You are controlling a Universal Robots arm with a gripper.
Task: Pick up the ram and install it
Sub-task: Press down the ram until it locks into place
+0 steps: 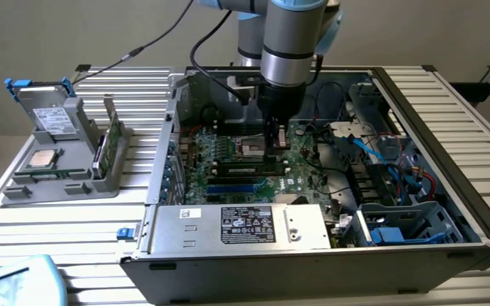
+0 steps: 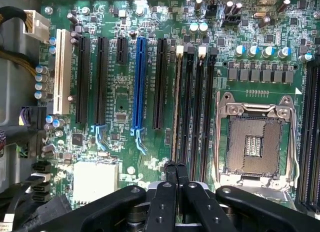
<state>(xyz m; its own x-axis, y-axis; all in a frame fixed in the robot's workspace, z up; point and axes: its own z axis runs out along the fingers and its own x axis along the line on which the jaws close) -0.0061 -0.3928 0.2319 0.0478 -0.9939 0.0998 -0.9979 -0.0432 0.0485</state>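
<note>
The ram stands edge-on in one of the long black motherboard slots, beside the empty CPU socket. In the exterior view the ram lies in its slot inside the open computer case. My gripper is shut, fingertips pressed together with nothing between them. It hangs right over one end of the ram; whether it touches the stick I cannot tell. In the exterior view the gripper points straight down at the board, just above the slots.
The case walls ring the motherboard, with a power supply at the front and blue cables on the exterior view's right. A grey holder on the exterior view's left carries a silver CPU and another green stick.
</note>
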